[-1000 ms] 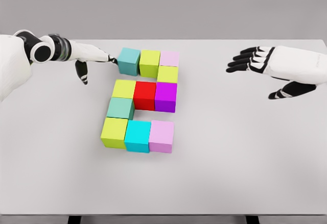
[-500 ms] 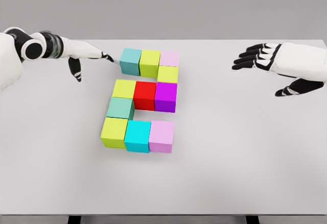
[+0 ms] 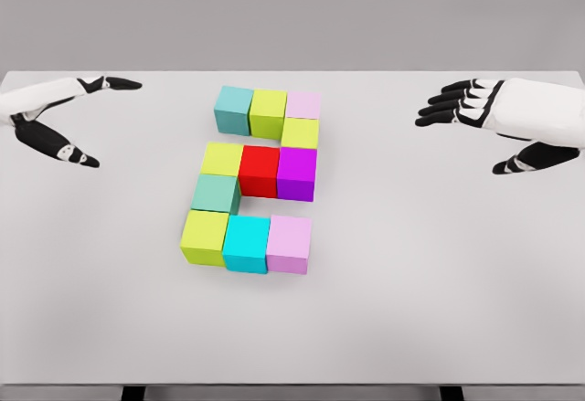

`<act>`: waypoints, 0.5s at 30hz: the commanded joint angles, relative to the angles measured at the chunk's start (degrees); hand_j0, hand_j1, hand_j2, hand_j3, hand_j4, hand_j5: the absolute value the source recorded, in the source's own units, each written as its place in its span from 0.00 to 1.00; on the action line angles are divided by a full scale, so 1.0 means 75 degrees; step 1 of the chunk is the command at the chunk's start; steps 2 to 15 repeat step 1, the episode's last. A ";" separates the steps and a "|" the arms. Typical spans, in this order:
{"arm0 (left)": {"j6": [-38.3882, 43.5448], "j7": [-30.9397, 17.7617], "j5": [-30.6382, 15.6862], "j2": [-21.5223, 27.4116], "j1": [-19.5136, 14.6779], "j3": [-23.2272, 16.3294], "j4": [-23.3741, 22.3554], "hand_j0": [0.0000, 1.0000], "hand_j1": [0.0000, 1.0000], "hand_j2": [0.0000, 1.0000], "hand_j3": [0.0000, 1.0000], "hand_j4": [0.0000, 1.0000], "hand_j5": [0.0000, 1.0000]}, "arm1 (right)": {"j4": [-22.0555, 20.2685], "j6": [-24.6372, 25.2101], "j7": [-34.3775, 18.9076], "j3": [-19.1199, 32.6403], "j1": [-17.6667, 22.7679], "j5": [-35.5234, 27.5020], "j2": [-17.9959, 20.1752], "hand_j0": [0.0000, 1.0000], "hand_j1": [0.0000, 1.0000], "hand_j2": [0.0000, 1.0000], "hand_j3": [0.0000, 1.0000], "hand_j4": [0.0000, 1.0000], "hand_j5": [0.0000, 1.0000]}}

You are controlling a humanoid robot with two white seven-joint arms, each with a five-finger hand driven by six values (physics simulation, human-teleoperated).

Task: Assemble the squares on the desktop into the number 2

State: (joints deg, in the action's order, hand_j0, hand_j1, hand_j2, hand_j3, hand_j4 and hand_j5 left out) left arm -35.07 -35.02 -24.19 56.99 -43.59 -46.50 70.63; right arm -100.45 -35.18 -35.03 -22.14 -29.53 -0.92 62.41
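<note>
the coloured cubes sit packed together on the white table [image 3: 439, 310], between my two hands and well apart from both, and they already read as the number 2. the top row, on the level of my hands, runs from the teal cube [image 3: 233, 110] nearest my left hand through a lime cube [image 3: 268, 112] to the pale pink cube [image 3: 303, 105] on the side toward my right hand. just nearer me than that pink one sits another lime cube [image 3: 300, 132]. the middle row starts with a lime cube [image 3: 221, 159] on my left-hand side, then the red cube [image 3: 260, 170], then the magenta cube [image 3: 296, 173]. nearer me again, on the left-hand side, is a sea-green cube [image 3: 216, 194]. the closest row to me holds a lime cube [image 3: 205, 237], a cyan cube [image 3: 246, 244] and a lilac cube [image 3: 289, 244]. neighbouring cubes touch or stand just beside each other.

my left hand [image 3: 57, 116] hangs over the table's far left edge, released, with its fingers [image 3: 119, 83] stretched toward the cubes and the thumb dropped toward me; it grasps nothing. my right hand [image 3: 498, 120] hovers over the far right of the table, also released, black fingers [image 3: 443, 106] spread and pointing toward the cubes, thumb lower and nearer me, holding nothing.
</note>
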 commanded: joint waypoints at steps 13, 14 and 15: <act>0.0009 0.0003 -0.0348 0.0136 0.0000 0.0047 0.0250 1.00 1.00 1.00 1.00 1.00 1.00 | -0.0001 0.0024 0.0004 0.0010 0.0000 -0.0053 0.0033 1.00 1.00 1.00 1.00 1.00 1.00; 0.0009 0.0003 -0.0348 0.0136 0.0000 0.0047 0.0250 1.00 1.00 1.00 1.00 1.00 1.00 | -0.0001 0.0024 0.0004 0.0010 0.0000 -0.0053 0.0033 1.00 1.00 1.00 1.00 1.00 1.00; 0.0009 0.0003 -0.0348 0.0136 0.0000 0.0047 0.0250 1.00 1.00 1.00 1.00 1.00 1.00 | -0.0001 0.0024 0.0004 0.0010 0.0000 -0.0053 0.0033 1.00 1.00 1.00 1.00 1.00 1.00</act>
